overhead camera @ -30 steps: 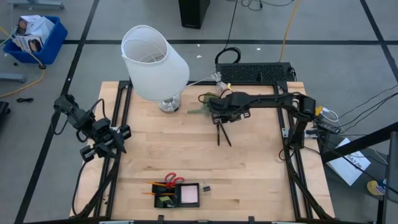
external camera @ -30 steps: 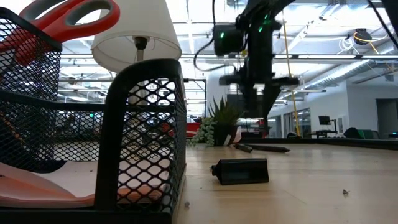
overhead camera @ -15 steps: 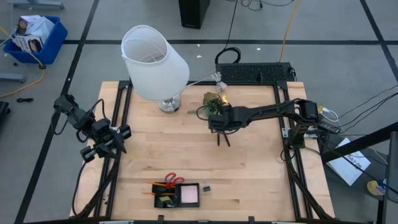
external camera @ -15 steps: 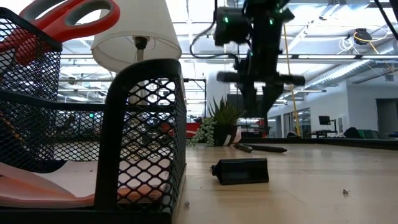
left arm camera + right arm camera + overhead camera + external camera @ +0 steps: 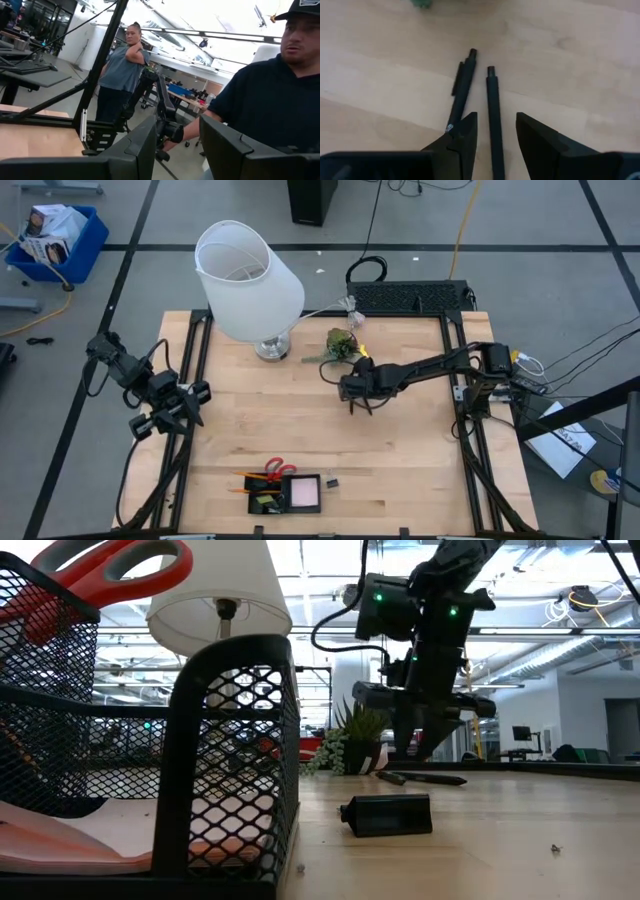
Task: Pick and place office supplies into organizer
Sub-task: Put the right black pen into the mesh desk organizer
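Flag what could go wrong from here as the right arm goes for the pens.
1. Two black pens lie close together, nearly touching; the open right gripper straddles one, but a finger sits over the other pen and may knock it or pinch both.
2. The plant sprig lies just beyond; a swing could drag it.
3. The organizer is at the table's near edge, so a loosely gripped pen could slip on the way.
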Action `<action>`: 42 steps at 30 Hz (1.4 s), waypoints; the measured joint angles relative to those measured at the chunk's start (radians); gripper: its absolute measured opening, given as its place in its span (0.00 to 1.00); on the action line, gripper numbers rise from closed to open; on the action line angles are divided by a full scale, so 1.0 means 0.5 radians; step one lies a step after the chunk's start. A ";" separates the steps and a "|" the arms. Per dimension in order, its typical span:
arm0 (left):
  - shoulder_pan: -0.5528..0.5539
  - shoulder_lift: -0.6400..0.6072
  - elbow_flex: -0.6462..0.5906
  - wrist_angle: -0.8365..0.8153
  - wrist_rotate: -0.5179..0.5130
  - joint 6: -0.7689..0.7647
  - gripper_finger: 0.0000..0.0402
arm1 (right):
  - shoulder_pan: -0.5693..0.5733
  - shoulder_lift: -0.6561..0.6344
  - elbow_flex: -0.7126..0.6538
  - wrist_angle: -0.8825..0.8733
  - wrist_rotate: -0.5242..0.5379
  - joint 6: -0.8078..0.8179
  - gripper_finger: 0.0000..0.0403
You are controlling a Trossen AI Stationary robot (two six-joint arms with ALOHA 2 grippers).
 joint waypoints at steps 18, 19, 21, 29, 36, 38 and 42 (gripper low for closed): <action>0.000 0.000 0.000 0.005 -0.003 -0.060 0.38 | 0.017 0.191 0.003 0.129 0.005 -0.199 0.32; 0.000 0.000 0.000 0.005 -0.003 -0.060 0.38 | 0.015 0.197 0.006 0.131 -0.019 -0.199 0.32; 0.000 0.000 0.000 0.007 -0.003 -0.060 0.38 | 0.011 0.201 0.000 0.141 -0.058 -0.200 0.31; 0.000 0.000 0.000 0.022 -0.004 -0.060 0.38 | 0.006 0.205 -0.052 0.175 -0.074 -0.207 0.12; 0.000 0.000 0.000 0.021 -0.004 -0.068 0.38 | 0.026 0.193 -0.053 0.200 -0.075 -0.170 0.06; 0.000 0.000 0.000 0.020 -0.004 -0.068 0.38 | 0.039 0.169 -0.055 0.207 -0.063 -0.147 0.07; 0.000 0.000 0.000 0.018 -0.004 -0.060 0.38 | 0.066 0.093 -0.066 0.186 -0.086 -0.134 0.06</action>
